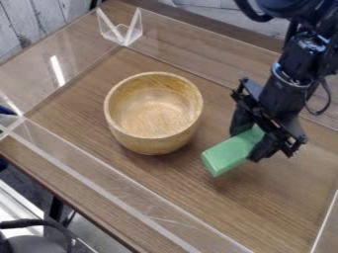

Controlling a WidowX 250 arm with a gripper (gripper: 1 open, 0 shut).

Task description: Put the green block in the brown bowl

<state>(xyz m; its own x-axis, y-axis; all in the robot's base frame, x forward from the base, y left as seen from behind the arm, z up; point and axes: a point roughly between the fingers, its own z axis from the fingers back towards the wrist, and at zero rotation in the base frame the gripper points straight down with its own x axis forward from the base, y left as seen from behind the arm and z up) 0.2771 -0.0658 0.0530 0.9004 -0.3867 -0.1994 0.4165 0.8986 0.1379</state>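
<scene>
Here's the wooden worktop, running wide under everything, its planks crossed by a darker line towards the left, and over on its right side comes the black robot arm, reaching in from the upper right with cables looping about it; next in size, the brown bowl, round, upright, thick-rimmed, sitting around the middle of the worktop with its pale inside facing up; then the hand, dark and angled down to the left, and it's clenched on the green block, gripping it by its upper right end; and there's the green block itself, mint-coloured and slanting, its free end pointing down and left, outside the bowl, near its lower right side and apart from it; whether the block touches the worktop, you can't tell from here; up at the top left, a small clear pointed corner bracket
</scene>
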